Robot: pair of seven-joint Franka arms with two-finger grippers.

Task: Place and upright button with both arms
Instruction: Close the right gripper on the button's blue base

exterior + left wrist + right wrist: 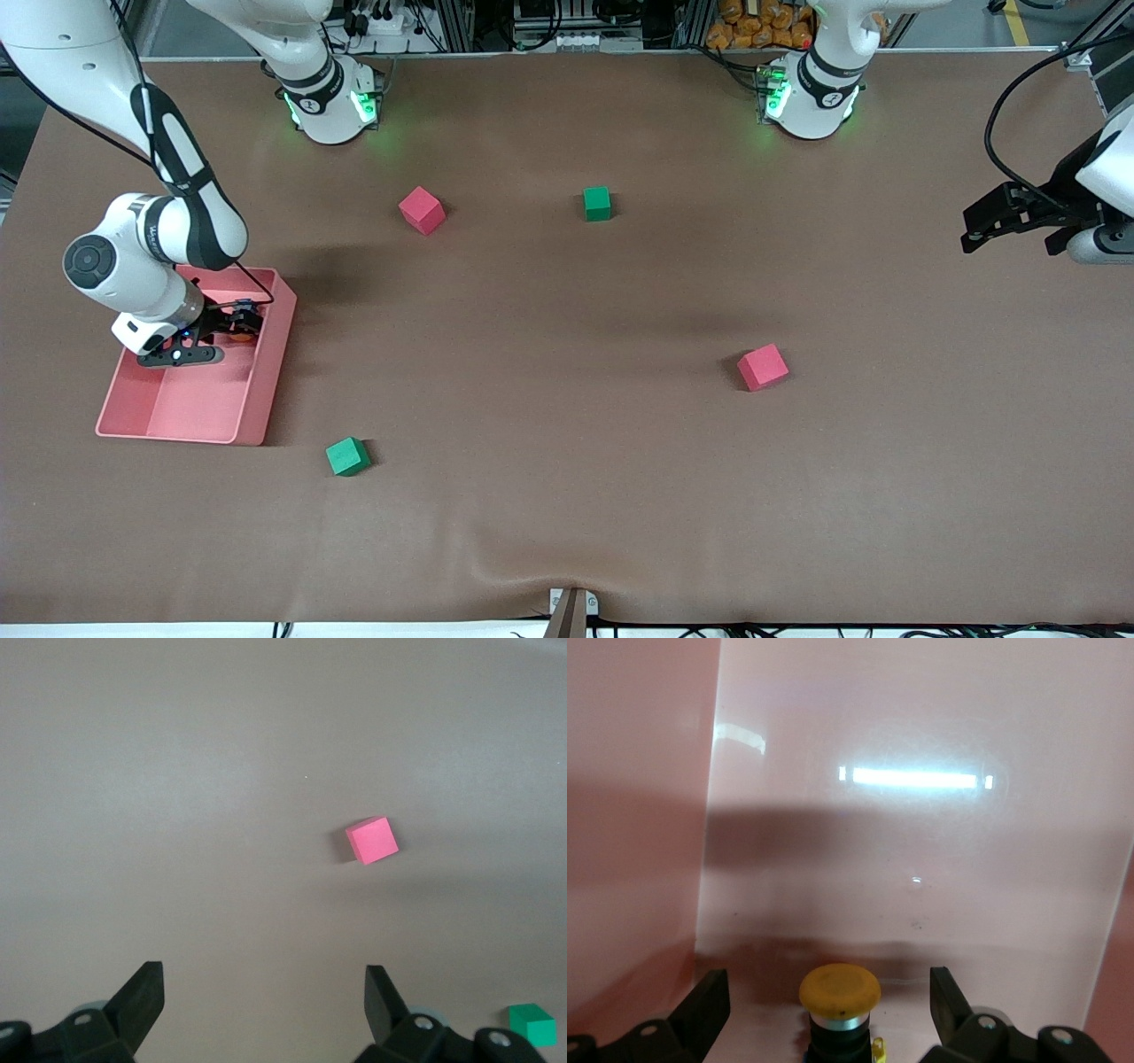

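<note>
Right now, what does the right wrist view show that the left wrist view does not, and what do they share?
Only the right wrist view shows the button with its orange cap, lying between the open jaws of the right gripper inside the pink tray. Only the left wrist view shows a red cube and a green cube on the brown table, under the left gripper. Both show black jaws standing wide apart and holding nothing.
</note>
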